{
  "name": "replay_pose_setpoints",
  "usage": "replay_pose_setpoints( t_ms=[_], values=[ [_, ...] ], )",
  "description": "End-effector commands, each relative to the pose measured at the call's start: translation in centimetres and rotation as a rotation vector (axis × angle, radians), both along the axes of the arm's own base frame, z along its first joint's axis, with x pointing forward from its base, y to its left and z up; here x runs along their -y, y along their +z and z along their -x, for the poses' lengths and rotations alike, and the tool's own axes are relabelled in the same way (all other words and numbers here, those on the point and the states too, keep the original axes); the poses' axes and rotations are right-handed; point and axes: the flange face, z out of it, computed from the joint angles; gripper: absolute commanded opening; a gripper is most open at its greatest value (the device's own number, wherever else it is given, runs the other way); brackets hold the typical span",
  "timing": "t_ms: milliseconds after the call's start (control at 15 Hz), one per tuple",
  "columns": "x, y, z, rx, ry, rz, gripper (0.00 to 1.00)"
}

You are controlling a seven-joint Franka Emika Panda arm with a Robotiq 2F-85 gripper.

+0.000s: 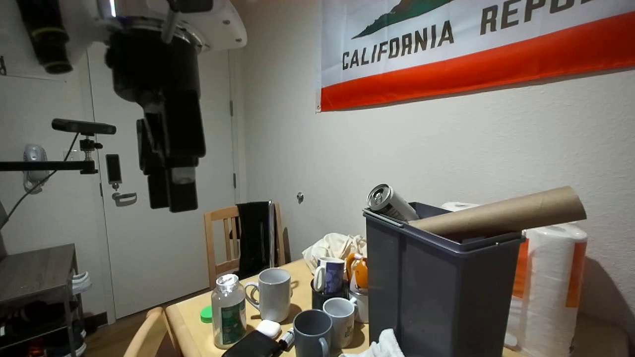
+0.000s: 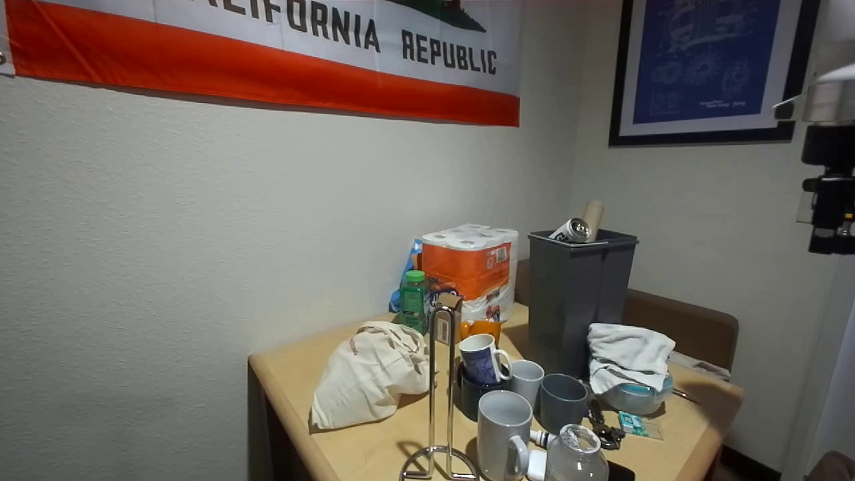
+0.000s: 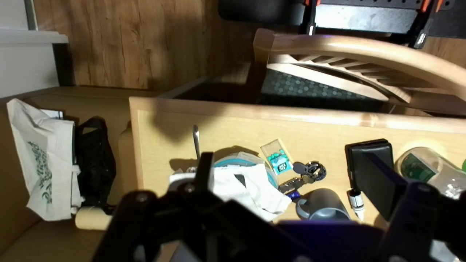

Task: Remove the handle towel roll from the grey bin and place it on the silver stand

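Tube (image 1: 498,215) — well apart from tool (image 1: 170,198)

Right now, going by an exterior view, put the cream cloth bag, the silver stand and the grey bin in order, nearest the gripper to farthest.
In an exterior view, with the gripper at the right edge:
1. Grey bin: right of centre, toward the back.
2. Silver stand: front centre.
3. Cream cloth bag: farthest left of the three.

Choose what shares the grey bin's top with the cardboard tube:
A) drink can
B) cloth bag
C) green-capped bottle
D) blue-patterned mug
A: in both exterior views, the drink can tilts at the rim of the grey bin, near the cardboard tube.
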Motion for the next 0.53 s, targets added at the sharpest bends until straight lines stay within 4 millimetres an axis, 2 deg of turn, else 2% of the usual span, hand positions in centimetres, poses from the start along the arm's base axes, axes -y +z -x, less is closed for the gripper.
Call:
replay_pose_setpoints(
  t_ms=[0,200,467],
  values=[
    [-0.6,3.6,-5.1,0.071,0.078,0.043,1.00],
    [-0.3,8.0,-9.3,0.164,0.121,0.085,1.00],
    [2.0,14.0,-13.8,0.285,0.144,0.148,1.00]
  ],
)
